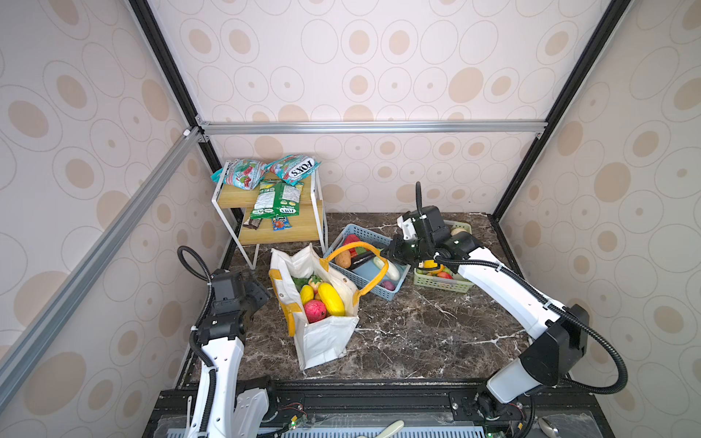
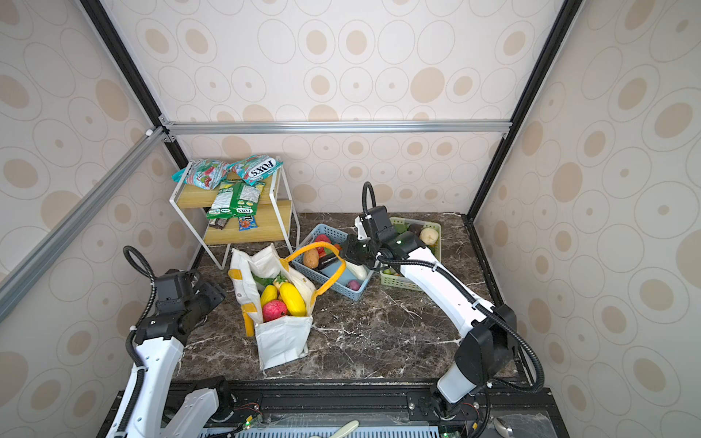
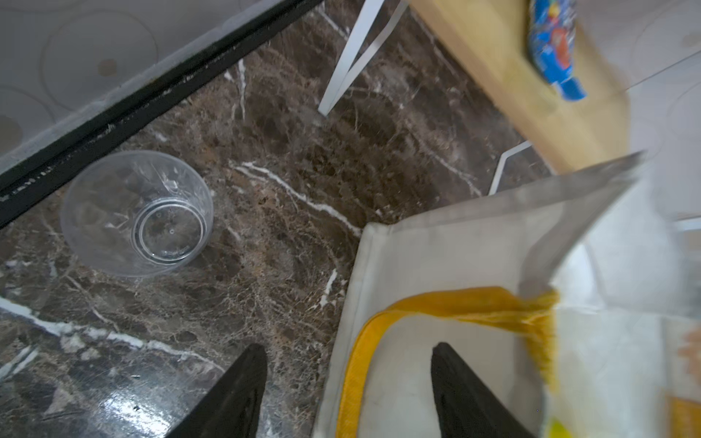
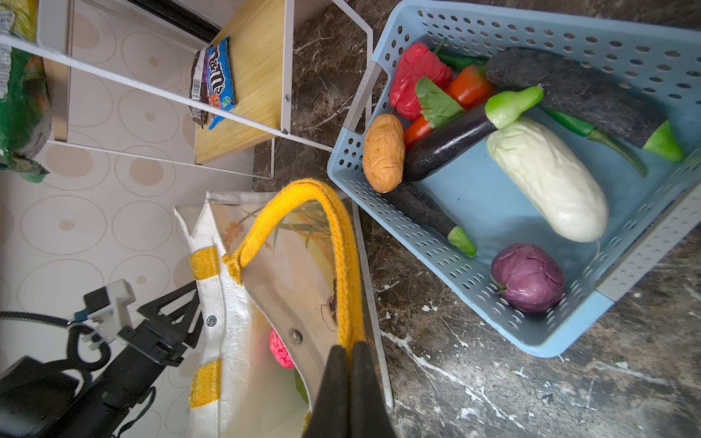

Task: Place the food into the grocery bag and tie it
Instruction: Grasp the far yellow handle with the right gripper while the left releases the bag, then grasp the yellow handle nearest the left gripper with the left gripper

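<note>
You can read "FOX'S" in large capitals on the teal sweets bag (image 1: 294, 167) (image 2: 256, 168) lying on the upper board of the wooden shelf (image 1: 235, 197); the word stands upside down in both top views. In the right wrist view, the blue packet (image 4: 219, 81) on the lower board carries "m&m's" in white letters, and the dark wrapper (image 4: 197, 87) touching it shows a barcode whose digits you cannot make out. The green packet (image 1: 278, 197) hanging over the upper board's edge bears a small logo and fine print, both too small to read with certainty.
</note>
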